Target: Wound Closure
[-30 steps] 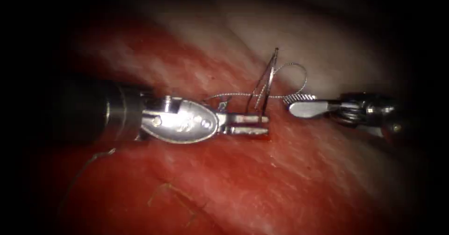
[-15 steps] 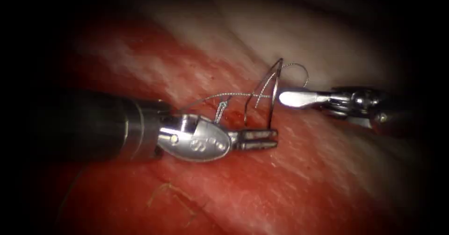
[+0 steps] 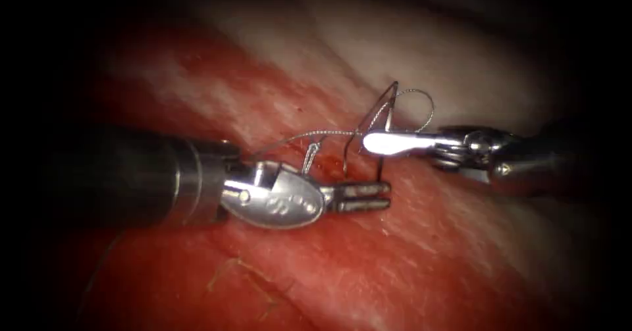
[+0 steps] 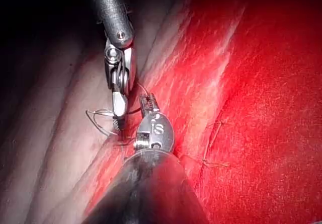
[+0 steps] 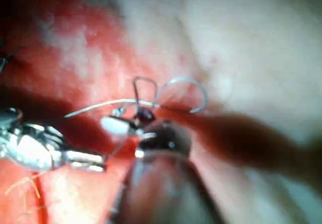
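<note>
A: What is seen to have moved since the earlier frames?
B: The right tool (image 3: 370, 143) has been brought leftward until its tip lies against the needle (image 3: 382, 117); the left tool (image 3: 378, 196) has been moved a little down and rightward with the needle in its fingers.

A: How are the fingers set?
B: The left tool's fingers (image 3: 361, 189) are seen closed on the lower end of the needle's right leg. For the right tool it cannot be told whether they are spread or pressed together, or whether the needle is pinched.

A: Where is the needle found?
B: It is stood up as an arch on the tissue (image 3: 408, 252), the left leg reaching down to the surface and the right leg into the left tool's fingers; whether the left leg is embedded cannot be told. The thread (image 3: 309, 134) is looped behind the arch and trailed leftward
</note>
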Available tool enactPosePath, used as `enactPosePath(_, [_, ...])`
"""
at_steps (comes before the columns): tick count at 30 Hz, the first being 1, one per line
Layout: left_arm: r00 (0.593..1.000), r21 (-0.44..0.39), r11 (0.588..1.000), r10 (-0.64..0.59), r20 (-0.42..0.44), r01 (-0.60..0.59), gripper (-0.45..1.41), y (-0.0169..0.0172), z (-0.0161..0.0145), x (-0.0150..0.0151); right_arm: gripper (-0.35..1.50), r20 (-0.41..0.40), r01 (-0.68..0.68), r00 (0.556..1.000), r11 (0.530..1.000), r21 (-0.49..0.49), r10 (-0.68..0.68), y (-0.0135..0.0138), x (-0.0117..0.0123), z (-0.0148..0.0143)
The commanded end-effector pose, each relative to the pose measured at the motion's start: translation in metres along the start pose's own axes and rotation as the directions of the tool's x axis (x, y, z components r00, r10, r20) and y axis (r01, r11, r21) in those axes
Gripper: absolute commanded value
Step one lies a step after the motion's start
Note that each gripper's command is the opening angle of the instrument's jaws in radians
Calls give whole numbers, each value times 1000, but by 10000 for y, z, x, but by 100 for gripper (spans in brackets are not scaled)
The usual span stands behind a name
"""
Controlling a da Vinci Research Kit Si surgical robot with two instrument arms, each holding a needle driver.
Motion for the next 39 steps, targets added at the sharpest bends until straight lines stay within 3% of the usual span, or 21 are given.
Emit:
enactPosePath(1, [1000,-1,1000,-1,0,1,-45,4,6,-4,104,0,3,1000,1000,3,-3,1,-5,6])
enactPosePath(10, [1000,-1,1000,-1,-1,1,-45,4,5,-5,88,-10,6,1000,1000,16,-6,1,-2,3])
enactPosePath(12, [1000,-1,1000,-1,-1,1,-45,3,6,-4,57,-11,6,1000,1000,16,-6,1,-3,4])
enactPosePath(13, [1000,-1,1000,-1,-1,1,-45,3,6,-4,20,-14,7,1000,1000,18,-7,1,-4,5])
enactPosePath(14, [1000,-1,1000,-1,-1,1,-45,3,6,-5,-28,-14,7,1000,1000,18,-7,1,-4,6])
enactPosePath(15, [1000,-1,1000,-1,-1,1,-45,3,6,-4,-35,-15,7,1000,1000,17,-7,2,-5,6])
enactPosePath(21, [1000,-5,1000,-4,-5,4,-42,1,6,-3,-35,-50,14,999,1000,-20,-15,8,-1,8])
enactPosePath(23, [999,-10,999,-35,-11,35,29,-1,8,-2,-35,-45,26,999,999,-24,-27,9,0,7])
enactPosePath(25, [980,-29,979,-201,-1,201,88,-4,10,-1,-35,-43,32,999,999,-24,-33,9,0,6])
enactPosePath(26, [949,-44,948,-316,14,316,106,-7,11,0,-35,-43,37,998,999,-24,-38,9,0,5])
enactPosePath(27, [912,-47,910,-411,23,411,113,-9,11,0,-35,-42,37,998,999,-24,-38,9,1,4])
enactPosePath(28, [873,-49,872,-486,32,487,108,-12,10,1,-35,-41,43,998,999,-24,-44,9,1,4])
enactPosePath(30, [834,-72,831,-551,35,552,120,-21,2,2,-35,-39,54,998,998,-24,-55,9,2,2])
enactPosePath(35, [813,-142,802,-580,51,581,121,-29,-32,0,-35,-110,110,988,994,-5,-110,8,9,-2])
enactPosePath(38, [782,-181,761,-605,150,623,101,-32,-51,-9,-35,-124,178,976,984,-24,-180,6,12,-2])
enactPosePath(39, [768,-188,745,-614,182,640,86,-33,-55,-13,-35,-138,204,969,979,-25,-206,5,12,-3])
